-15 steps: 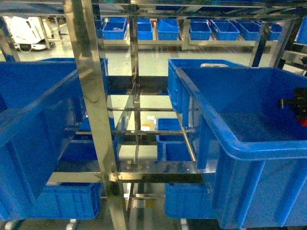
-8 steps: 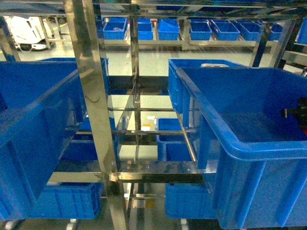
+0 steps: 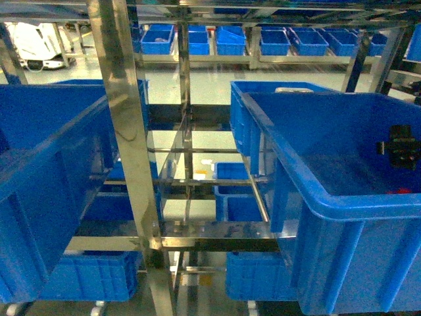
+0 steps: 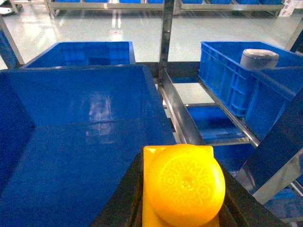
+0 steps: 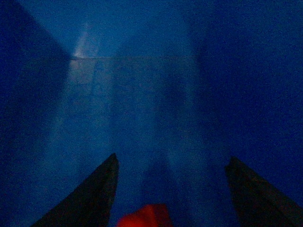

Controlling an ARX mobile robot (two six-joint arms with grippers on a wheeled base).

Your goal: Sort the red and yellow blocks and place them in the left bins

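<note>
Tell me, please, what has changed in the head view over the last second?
The right gripper shifted slightly left inside the right blue crate, after dipping toward the edge. A red block now shows by the near rim. Rack and other crates unchanged.

Steel rack upright point(image 3: 125, 131) crosses foreground, shiny, slightly tilted. Left bin point(image 3: 46, 178), deep blue crate, fills left side. Second large blue crate point(image 3: 335, 197) occupies right foreground, thick rolled rim toward camera. Dark gripper point(image 3: 396, 148) hangs inside it near far right edge (jaw state not discernible); small red patch point(image 3: 399, 191) just below, at rim line. Smaller blue crates point(image 3: 237, 191) on lower shelves. Row of blue bins point(image 3: 263, 41) along back. White vehicle point(image 3: 36, 46) upper left.
</note>
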